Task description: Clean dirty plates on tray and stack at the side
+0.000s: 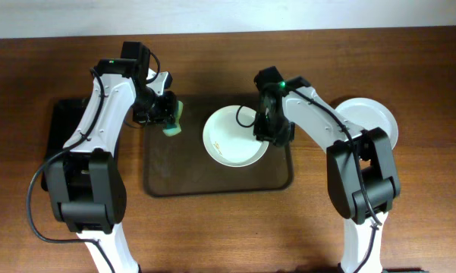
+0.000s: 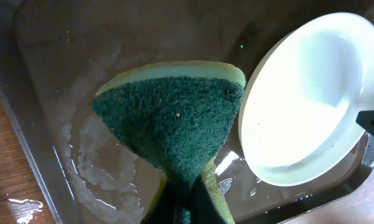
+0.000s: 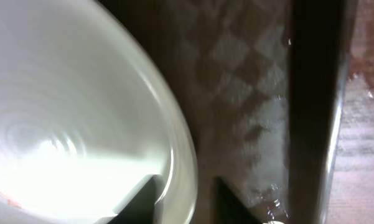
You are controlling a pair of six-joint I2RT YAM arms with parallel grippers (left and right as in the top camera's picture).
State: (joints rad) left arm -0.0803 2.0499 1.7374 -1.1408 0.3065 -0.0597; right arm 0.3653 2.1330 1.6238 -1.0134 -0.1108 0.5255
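Observation:
A white plate (image 1: pixel 229 136) sits on the brown-grey tray (image 1: pixel 174 178), right of its middle. My right gripper (image 1: pixel 267 130) is partly open at the plate's right rim, with one finger inside the bowl and one outside, as the right wrist view (image 3: pixel 185 186) shows. In the left wrist view the plate (image 2: pixel 311 93) looks tilted. My left gripper (image 1: pixel 161 112) is shut on a green sponge (image 1: pixel 173 119) over the tray's upper left part, a short way left of the plate. Another white plate (image 1: pixel 373 120) lies on the table to the right of the tray. No blue-green plate shows.
A black tray (image 1: pixel 61 125) lies left of the big tray, partly under my left arm. The tray floor (image 2: pixel 81 50) is wet with streaks of water. The table's front edge is below the tray.

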